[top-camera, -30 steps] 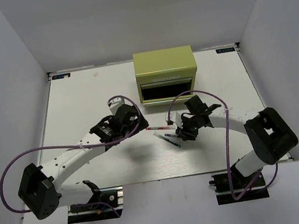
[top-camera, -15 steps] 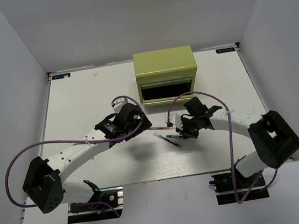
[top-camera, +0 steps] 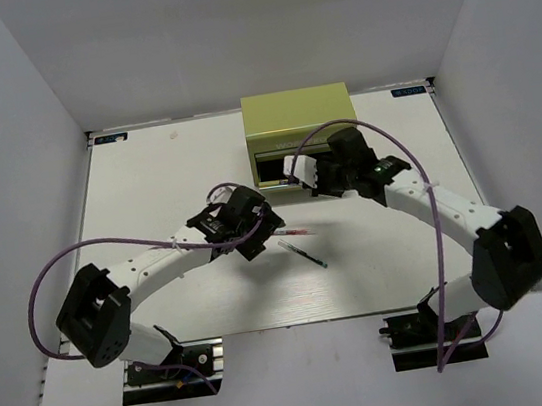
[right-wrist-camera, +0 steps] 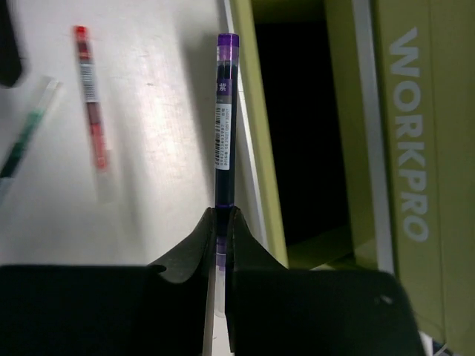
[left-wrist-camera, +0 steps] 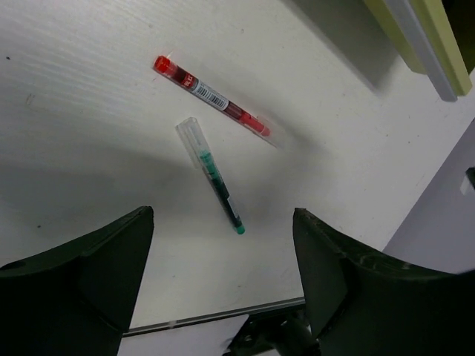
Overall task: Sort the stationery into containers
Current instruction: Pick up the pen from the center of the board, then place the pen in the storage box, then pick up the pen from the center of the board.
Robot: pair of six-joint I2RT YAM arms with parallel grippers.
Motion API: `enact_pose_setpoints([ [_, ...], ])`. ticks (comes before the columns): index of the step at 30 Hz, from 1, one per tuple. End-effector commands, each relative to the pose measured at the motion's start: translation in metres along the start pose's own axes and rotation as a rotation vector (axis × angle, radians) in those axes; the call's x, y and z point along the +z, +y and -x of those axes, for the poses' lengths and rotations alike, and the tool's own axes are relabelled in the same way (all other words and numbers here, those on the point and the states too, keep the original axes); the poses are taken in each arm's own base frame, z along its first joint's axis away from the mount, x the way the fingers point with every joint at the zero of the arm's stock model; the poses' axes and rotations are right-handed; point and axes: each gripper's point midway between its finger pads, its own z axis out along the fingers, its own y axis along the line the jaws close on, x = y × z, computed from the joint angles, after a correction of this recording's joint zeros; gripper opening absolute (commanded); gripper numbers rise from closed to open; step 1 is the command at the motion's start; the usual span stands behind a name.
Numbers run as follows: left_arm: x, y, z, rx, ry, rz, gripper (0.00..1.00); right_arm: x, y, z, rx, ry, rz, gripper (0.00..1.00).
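The right claw (right-wrist-camera: 223, 215) is clenched on the purple pen (right-wrist-camera: 225, 119). Its two black fingers pinch the pen near its middle. The far part of the pen sticks straight out in front. It has a dark body, a white label and a purple cap at the far tip. The pen lines up just beside the pale green edge of the drawer (right-wrist-camera: 304, 126), which is open and dark inside. The drawer is part of the green box (right-wrist-camera: 415, 89), which has big white letters on its front. Seen from above, this claw hangs close in front of the box, which stands at the back of the table (top-camera: 147, 180).

The left claw (top-camera: 258, 233) is open wide and holds nothing. Its two dark fingers (left-wrist-camera: 82, 274) stand well apart above the table. Between them, down on the white top, lies the green pen (left-wrist-camera: 215, 178) with a clear cap at one end. Just past it lies the red pen (left-wrist-camera: 211, 96), with a white label in its middle. The two pens are close but not touching — they slant different ways. Both lie near the middle of the table, in front of the box.
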Motion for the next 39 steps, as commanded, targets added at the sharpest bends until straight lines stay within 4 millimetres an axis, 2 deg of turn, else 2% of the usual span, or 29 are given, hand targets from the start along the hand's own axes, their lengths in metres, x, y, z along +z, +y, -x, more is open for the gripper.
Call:
enact_pose_setpoints([
  [1, -0.003, -0.019, 0.001, -0.15, 0.017, -0.028, 0.84, 0.017, -0.039, -0.006, -0.066, 0.058, -0.098, 0.0],
  [4, 0.005, -0.015, 0.007, -0.187, -0.008, 0.004, 0.82, 0.03, -0.058, -0.012, -0.108, 0.099, -0.124, 0.0],
  [6, 0.005, -0.023, 0.011, -0.198, -0.019, -0.006, 0.82, 0.035, -0.073, -0.013, -0.138, 0.118, -0.15, 0.0],
  [10, 0.014, -0.02, 0.017, -0.22, -0.042, 0.033, 0.81, 0.051, -0.084, -0.024, -0.158, 0.16, -0.155, 0.0],
  [14, 0.022, -0.018, 0.018, -0.258, -0.038, 0.052, 0.78, 0.053, -0.095, -0.026, -0.182, 0.172, -0.171, 0.01],
  [15, 0.029, -0.015, 0.016, -0.256, -0.036, 0.065, 0.78, 0.054, -0.096, -0.026, -0.186, 0.174, -0.17, 0.03],
  [18, 0.036, -0.017, 0.02, -0.297, -0.025, 0.07, 0.75, 0.059, -0.096, -0.033, -0.186, 0.194, -0.158, 0.25],
  [20, 0.044, -0.014, 0.013, -0.304, 0.001, 0.086, 0.73, 0.059, -0.099, -0.033, -0.162, 0.192, -0.166, 0.38],
  [23, 0.055, -0.014, 0.018, -0.327, 0.001, 0.1, 0.73, 0.051, -0.102, -0.023, -0.137, 0.154, -0.181, 0.44],
  [25, 0.057, -0.024, 0.019, -0.329, 0.008, 0.086, 0.72, 0.048, -0.1, -0.02, -0.093, 0.132, -0.172, 0.44],
  [27, 0.063, -0.028, 0.023, -0.336, 0.004, 0.096, 0.72, 0.038, -0.096, -0.01, -0.053, 0.084, -0.16, 0.42],
  [28, 0.062, -0.032, 0.023, -0.335, 0.016, 0.101, 0.72, 0.027, -0.096, -0.006, -0.015, 0.067, -0.165, 0.39],
  [30, 0.069, -0.027, 0.021, -0.331, 0.02, 0.136, 0.71, 0.026, -0.079, -0.003, 0.034, 0.021, -0.112, 0.35],
  [32, 0.07, -0.024, 0.018, -0.327, 0.033, 0.173, 0.69, 0.012, -0.067, 0.006, 0.067, -0.026, -0.102, 0.32],
  [33, 0.071, -0.022, 0.017, -0.325, 0.035, 0.188, 0.65, 0.007, -0.055, 0.009, 0.072, -0.059, -0.072, 0.32],
  [34, 0.076, -0.017, 0.015, -0.322, 0.038, 0.216, 0.63, 0.009, -0.045, 0.005, 0.094, -0.065, -0.064, 0.32],
  [35, 0.076, -0.019, 0.019, -0.329, 0.034, 0.222, 0.62, 0.001, -0.043, 0.012, 0.092, -0.099, -0.067, 0.32],
  [37, 0.078, -0.011, 0.017, -0.325, 0.039, 0.258, 0.6, -0.003, -0.032, 0.007, 0.12, -0.101, -0.069, 0.32],
  [38, 0.077, -0.017, 0.019, -0.326, 0.037, 0.245, 0.6, -0.005, -0.032, 0.005, 0.126, -0.102, -0.077, 0.31],
  [39, 0.076, -0.015, 0.018, -0.325, 0.038, 0.255, 0.6, -0.009, -0.029, 0.005, 0.127, -0.102, -0.082, 0.31],
])
